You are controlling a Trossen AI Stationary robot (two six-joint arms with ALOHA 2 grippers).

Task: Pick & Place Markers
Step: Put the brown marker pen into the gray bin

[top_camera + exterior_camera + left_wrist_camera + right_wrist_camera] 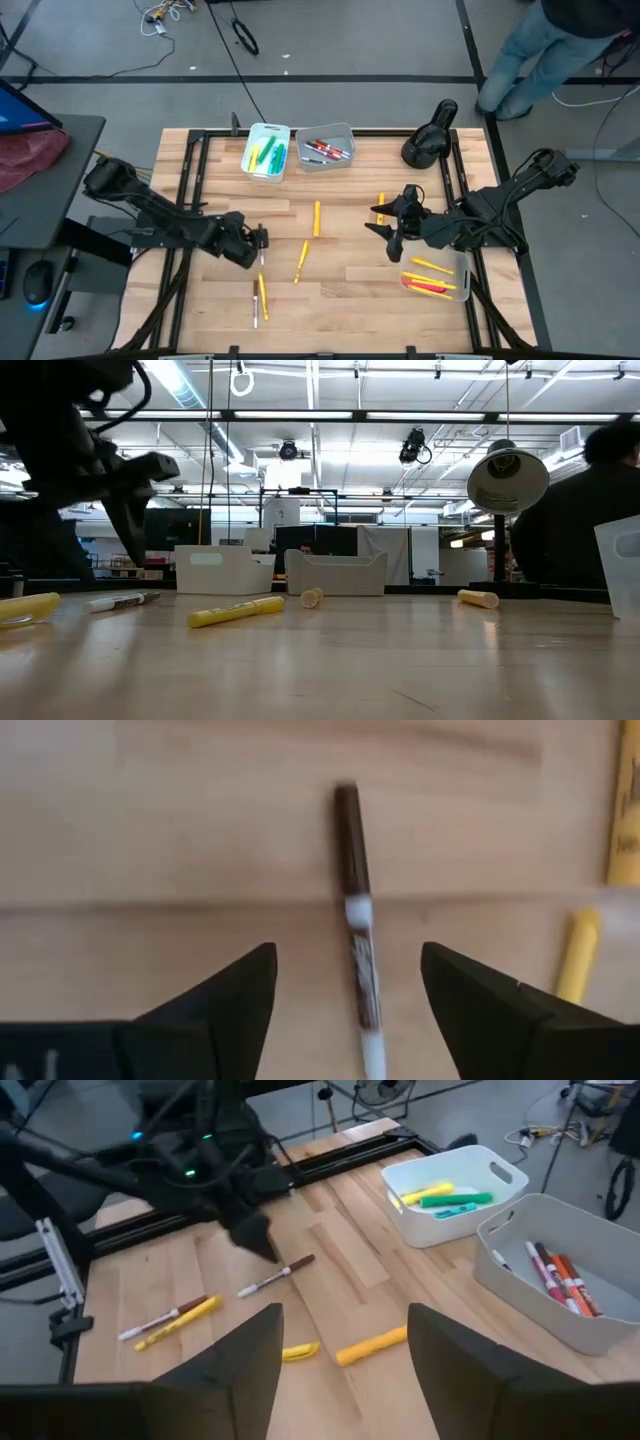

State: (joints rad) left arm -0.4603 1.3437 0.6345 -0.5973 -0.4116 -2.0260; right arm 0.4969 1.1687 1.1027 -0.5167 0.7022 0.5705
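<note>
Markers lie scattered on the wooden table (340, 300). A white marker with a dark cap (358, 935) (277, 1275) lies flat on the wood. My left gripper (348, 952) (256, 246) points down over it, open, one finger on either side and clear of it. Yellow markers (317, 218) (301, 262) (262, 295) lie nearby, and another white marker (255, 308) lies beside the last one. My right gripper (390, 235) (345, 1312) hangs open and empty above the table's right half, near a short yellow marker (380, 208).
A white bin (267, 150) with green and yellow markers and a grey bin (326, 147) with red ones stand at the far edge. A clear bin (440, 277) with yellow and red markers sits near right. A black lamp (430, 135) stands far right. A person (545, 50) stands beyond the table.
</note>
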